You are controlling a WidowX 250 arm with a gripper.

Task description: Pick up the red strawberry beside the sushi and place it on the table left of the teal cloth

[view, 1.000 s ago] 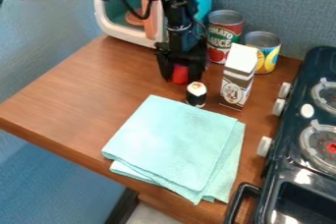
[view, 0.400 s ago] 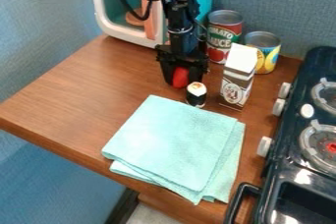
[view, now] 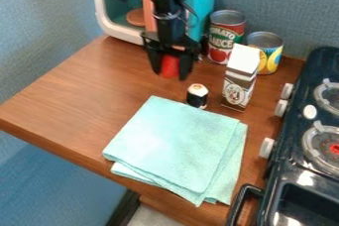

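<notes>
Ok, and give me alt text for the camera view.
Black robot gripper holding a small red object over a wooden counter. In front are a toy sushi roll and a folded mint cloth; to the right, a carton, two cans and a toy stove; behind, a white-framed toy oven.

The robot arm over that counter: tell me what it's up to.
The gripper has a red thing between its fingers, over the back of the wooden counter. In front of it stands a sushi roll, with a folded cloth nearer the camera. A carton and two cans stand to the right, beside the stove.
</notes>
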